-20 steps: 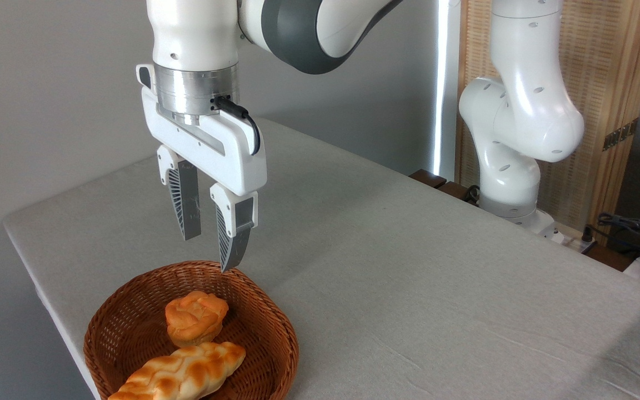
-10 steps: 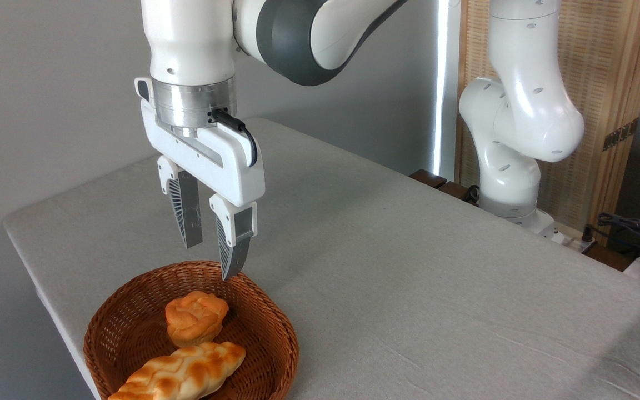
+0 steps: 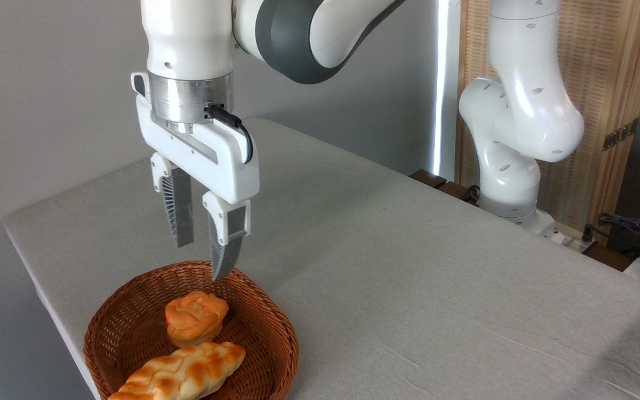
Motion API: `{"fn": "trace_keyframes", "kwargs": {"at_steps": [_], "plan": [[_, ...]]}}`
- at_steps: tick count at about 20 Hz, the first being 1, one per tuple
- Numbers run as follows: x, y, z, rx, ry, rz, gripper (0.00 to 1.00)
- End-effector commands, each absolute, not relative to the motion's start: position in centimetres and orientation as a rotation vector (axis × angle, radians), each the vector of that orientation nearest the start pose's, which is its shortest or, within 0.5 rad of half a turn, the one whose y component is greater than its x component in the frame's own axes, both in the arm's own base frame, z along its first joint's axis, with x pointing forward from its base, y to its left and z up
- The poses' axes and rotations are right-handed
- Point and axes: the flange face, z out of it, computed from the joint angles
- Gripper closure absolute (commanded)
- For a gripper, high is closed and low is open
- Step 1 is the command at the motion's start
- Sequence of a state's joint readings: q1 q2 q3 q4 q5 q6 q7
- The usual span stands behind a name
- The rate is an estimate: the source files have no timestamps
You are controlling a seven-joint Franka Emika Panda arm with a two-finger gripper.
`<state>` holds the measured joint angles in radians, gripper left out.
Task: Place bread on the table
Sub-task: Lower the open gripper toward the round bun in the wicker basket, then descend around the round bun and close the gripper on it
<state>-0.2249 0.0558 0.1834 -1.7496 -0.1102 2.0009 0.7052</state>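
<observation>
Camera view is showing the wicker basket [image 3: 131,328] at the left, holding the bread [image 3: 195,318] and, in front of it and touching, a braided loaf [image 3: 181,373]. Above, the tool [image 3: 203,258] is hanging with fingers apart and gripping nothing; since a second ago it is shifting slightly left and lower toward the bread, so I am judging the pick is only starting. Rightward, the grey bench [image 3: 409,278] is lying bare, offering room. Behind, a wooden screen [image 3: 614,83] is standing.
</observation>
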Motion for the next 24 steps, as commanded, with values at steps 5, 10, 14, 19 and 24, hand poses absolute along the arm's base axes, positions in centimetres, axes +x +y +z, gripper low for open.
{"fn": "trace_keyframes", "kwargs": {"at_steps": [5, 10, 14, 19, 24], "plan": [[61.2, -4.2, 51.5, -2.910, 1.076, -0.508, 0.00], [61.3, -6.4, 47.4, -2.911, 1.128, -0.449, 0.00], [61.6, -7.9, 45.9, -2.901, 1.162, -0.440, 0.00], [61.9, -7.4, 45.7, -2.887, 1.157, -0.445, 0.00], [61.8, -7.5, 45.5, -2.840, 1.214, -0.412, 0.00]]}}
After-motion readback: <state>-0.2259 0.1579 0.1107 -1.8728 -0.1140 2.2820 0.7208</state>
